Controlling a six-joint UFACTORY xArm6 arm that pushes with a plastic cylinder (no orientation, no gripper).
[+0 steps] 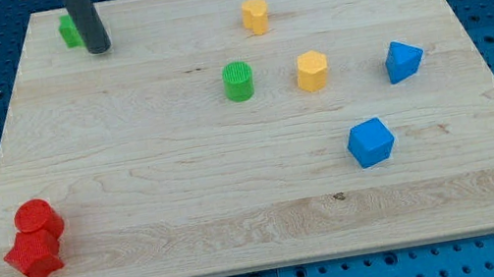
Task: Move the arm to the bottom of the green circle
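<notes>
My tip (99, 50) rests on the wooden board (235, 190) at the view's top left, grasping nothing, just beside a partly hidden green block (67, 31). The green plastic circle block (238, 81) stands well apart, near the board's middle.

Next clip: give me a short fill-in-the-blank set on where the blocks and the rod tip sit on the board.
1. My tip rests near the view's top left, right beside a block coloured ____.
2. The green circle block has a yellow hexagonal block on its ____ side in the view.
3. The two red blocks sit touching in the wooden board's bottom ____ corner.
4. The number of blue blocks on the board is ____.

Missing words: green; right; left; two
</notes>
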